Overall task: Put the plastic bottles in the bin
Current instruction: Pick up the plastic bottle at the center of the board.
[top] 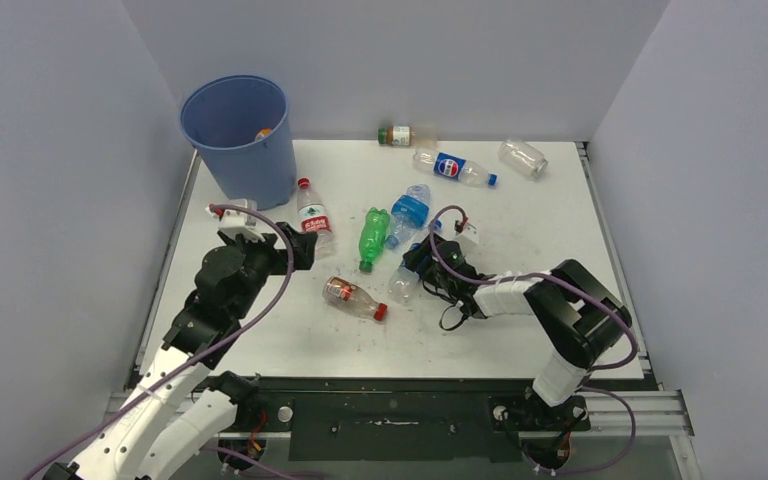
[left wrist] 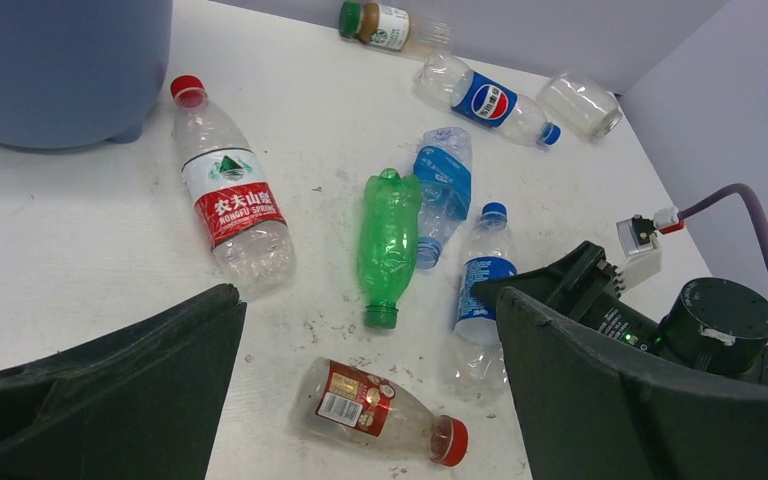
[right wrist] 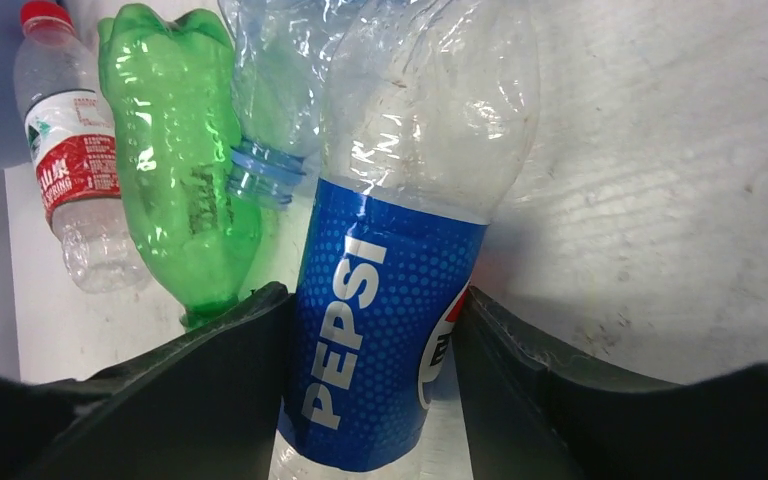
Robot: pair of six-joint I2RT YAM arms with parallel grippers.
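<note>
Closing on a Pepsi bottle (right wrist: 380,350) across its blue label, the right hand (right wrist: 372,300) has one finger on each side of the label. The bottle lies on the table (top: 520,240).

Just left of this hand lies a green bottle (right wrist: 175,160), its capped end beside the left finger. A crushed blue bottle (right wrist: 280,90) lies ahead of the hand, its open neck between the green bottle and the Pepsi bottle. Farther left is a red-labelled bottle (right wrist: 70,170) with a red cap.

The left hand (left wrist: 368,300) is spread wide and holds nothing; its fingers hang above the table, apart from every bottle. Near this hand, between its fingers in the wrist view, a red-capped bottle (left wrist: 375,405) lies on its side.

Ahead and to the left of the left hand stands the bin (top: 250,165), upright on the far left corner of the table. Inside it an orange object (top: 263,132) shows against the far wall, too small to identify. The red-labelled bottle lies near the base of the bin, its cap toward it.

Well beyond the right hand, along the far edge of the table, lie a green-capped bottle (top: 397,135), a second Pepsi bottle (top: 452,168) and a clear bottle (top: 522,157).
</note>
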